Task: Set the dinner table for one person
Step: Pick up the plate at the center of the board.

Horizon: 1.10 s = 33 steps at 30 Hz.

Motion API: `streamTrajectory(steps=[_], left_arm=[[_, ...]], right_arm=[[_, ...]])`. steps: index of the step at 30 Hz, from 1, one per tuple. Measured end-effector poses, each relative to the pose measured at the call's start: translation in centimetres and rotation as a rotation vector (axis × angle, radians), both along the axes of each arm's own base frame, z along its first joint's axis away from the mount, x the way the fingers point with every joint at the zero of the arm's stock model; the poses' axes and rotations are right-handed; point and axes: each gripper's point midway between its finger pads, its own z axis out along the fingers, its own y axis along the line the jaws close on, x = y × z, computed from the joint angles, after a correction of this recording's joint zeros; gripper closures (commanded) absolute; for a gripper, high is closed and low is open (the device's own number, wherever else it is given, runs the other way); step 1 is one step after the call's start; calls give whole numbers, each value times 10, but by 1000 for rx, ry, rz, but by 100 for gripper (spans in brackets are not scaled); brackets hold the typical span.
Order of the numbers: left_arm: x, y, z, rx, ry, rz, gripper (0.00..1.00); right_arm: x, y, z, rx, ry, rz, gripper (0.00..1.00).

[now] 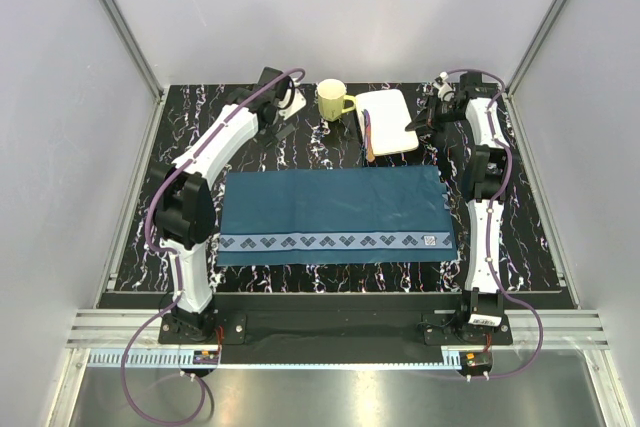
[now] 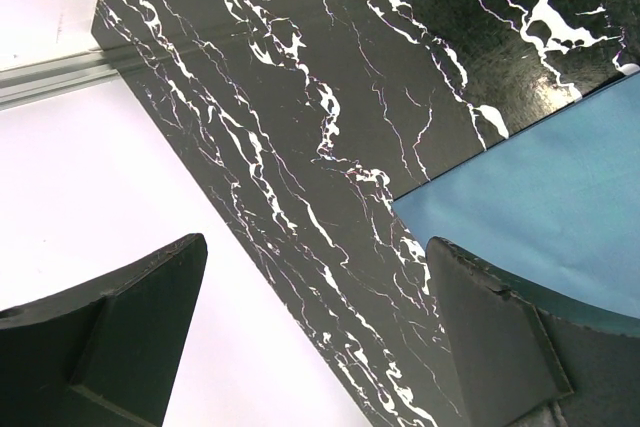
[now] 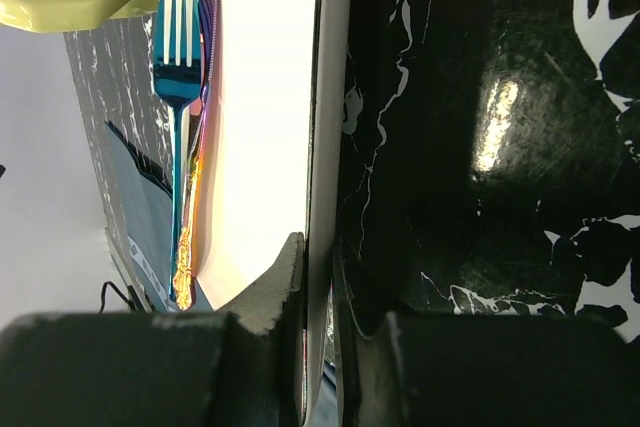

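We see a black surface with white wiggly lines. The mat is blue, with little grey shapes along one edge. The cup is yellow, the plate is white, and the fork shines blue.

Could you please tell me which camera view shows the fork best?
The right wrist view: the fork lies at the edge of the white plate, tines and handle clear. Top external shows only a thin sliver there; left wrist shows none.

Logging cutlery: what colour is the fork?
The fork is iridescent blue, right down the handle; best in right wrist view.
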Motion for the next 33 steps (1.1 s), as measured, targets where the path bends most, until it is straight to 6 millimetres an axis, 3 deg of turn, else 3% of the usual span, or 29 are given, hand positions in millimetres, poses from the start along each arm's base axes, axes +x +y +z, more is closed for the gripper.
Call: streamTrajectory(steps=[23,33], left_arm=[[-1,-6,1,16,-5,-14,1],[-2,-9,2,17,-5,-21,1]], right_arm=[[-2,4,9,65,-3,17,100],[-4,-10,9,83,-9,8,100]])
